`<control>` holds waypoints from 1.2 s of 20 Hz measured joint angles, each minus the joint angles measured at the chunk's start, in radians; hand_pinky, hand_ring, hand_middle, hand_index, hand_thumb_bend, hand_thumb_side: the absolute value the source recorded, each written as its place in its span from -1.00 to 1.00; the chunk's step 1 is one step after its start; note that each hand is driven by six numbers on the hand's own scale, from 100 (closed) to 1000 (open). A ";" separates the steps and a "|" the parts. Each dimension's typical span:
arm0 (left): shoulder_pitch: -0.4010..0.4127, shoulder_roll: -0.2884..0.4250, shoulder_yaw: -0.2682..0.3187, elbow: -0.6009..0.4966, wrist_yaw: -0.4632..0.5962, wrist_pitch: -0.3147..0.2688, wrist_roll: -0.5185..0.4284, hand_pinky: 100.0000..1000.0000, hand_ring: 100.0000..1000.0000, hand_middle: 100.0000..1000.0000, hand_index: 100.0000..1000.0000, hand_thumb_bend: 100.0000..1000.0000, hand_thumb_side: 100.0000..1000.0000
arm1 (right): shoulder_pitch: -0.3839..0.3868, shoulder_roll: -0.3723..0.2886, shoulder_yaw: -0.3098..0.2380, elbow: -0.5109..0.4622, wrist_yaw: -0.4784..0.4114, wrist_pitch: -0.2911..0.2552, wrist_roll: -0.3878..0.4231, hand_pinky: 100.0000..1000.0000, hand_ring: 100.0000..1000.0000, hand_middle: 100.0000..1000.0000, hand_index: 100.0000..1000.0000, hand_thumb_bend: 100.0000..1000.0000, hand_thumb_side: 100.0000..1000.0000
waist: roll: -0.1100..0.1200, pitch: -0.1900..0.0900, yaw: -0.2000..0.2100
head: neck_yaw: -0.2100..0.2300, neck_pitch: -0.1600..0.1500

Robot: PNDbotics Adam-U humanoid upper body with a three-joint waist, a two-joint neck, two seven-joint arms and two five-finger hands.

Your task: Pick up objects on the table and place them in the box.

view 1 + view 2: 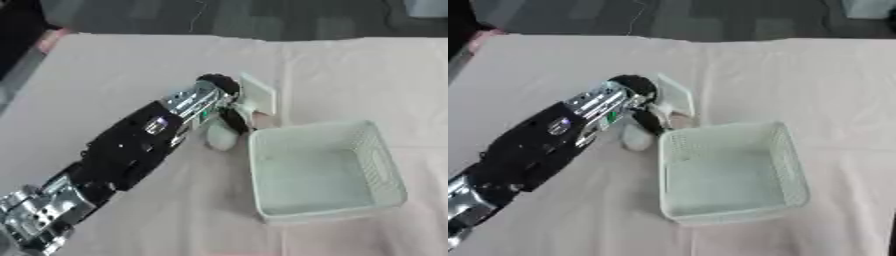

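My left arm reaches in from the lower left to the middle of the table. My left hand is curled on a flat white square piece, which stands tilted just beyond the basket's far left corner. One dark finger points down toward the cloth. Under the hand lies a pale grey rounded thing, close to the basket's left wall. The pale lattice basket stands right of centre and nothing shows inside it. My right hand is in no view.
A pinkish-beige cloth covers the table, with a seam running down its middle. The table's far edge runs along the top, with dark floor beyond it. Bare cloth lies to the left of my arm and right of the basket.
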 measured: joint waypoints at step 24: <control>0.015 0.164 0.038 -0.242 0.259 0.141 0.131 -1.00 -1.00 -1.00 -0.72 -1.00 -0.54 | 0.011 -0.019 -0.007 0.000 0.000 0.022 0.012 0.10 -0.01 -0.03 0.22 -1.00 1.00 | 0.012 -0.018 0.032 | -0.066 0.000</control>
